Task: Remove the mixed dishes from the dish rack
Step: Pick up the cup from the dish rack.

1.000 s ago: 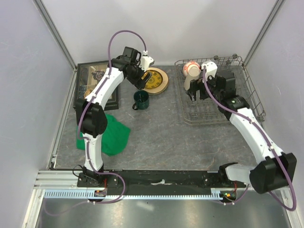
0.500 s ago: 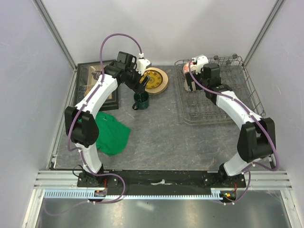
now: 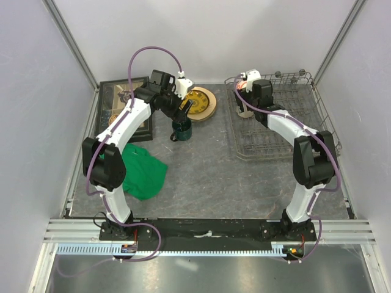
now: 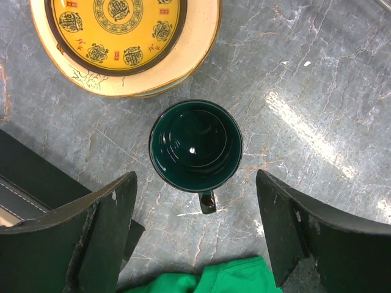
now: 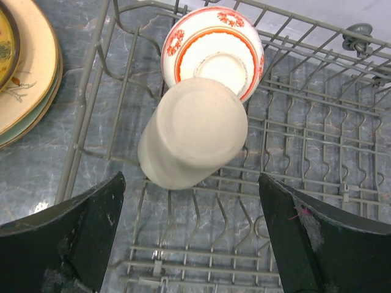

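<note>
A dark green mug (image 4: 195,146) stands upright and empty on the grey table, handle towards the near side. Just beyond it, not touching, lies a stack of cream plates (image 4: 125,46), the top one with a yellow patterned centre. In the far-left corner of the grey wire dish rack (image 3: 269,143), a beige cup (image 5: 192,134) sits base-up, tilted, against a red-and-white bowl (image 5: 214,52) standing on edge.

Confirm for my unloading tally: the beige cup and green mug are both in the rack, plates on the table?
No: the green mug stands on the table, beside the plates, as the left wrist view shows. The beige cup is in the rack.
</note>
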Controlling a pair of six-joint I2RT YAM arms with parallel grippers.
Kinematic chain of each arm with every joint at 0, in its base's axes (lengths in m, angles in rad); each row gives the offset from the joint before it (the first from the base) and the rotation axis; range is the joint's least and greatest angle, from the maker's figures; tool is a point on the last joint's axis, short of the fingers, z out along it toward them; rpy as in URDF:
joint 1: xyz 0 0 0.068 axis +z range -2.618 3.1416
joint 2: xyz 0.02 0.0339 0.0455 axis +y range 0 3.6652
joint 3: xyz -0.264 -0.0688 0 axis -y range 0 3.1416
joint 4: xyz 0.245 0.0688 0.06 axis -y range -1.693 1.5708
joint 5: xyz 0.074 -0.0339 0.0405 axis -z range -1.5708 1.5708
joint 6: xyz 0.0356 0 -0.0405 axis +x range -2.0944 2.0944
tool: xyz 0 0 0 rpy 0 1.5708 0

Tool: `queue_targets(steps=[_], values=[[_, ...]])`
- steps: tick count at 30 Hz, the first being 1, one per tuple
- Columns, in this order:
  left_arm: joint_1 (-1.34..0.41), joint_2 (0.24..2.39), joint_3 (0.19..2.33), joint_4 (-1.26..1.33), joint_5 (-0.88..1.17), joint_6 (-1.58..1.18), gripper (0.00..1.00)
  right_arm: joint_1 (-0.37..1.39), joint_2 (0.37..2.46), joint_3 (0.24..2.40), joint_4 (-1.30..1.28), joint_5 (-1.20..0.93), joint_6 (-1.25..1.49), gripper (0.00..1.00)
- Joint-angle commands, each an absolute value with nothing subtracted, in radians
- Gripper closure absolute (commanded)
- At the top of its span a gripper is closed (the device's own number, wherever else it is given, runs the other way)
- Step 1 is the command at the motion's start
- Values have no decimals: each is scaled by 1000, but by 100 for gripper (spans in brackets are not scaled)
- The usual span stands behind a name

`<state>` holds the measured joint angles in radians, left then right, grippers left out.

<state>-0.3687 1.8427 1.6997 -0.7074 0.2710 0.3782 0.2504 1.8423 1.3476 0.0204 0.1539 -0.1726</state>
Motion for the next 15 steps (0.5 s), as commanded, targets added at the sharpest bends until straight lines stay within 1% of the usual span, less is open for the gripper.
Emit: queue_targets(steps=[1,15], values=[[-368,1784,1689,-669,287,348,15,247,1882,1426,95,178,-179,2],[-368,1786,1684,-669,267,353,15,247,2019,1522,104,164,-175,2]])
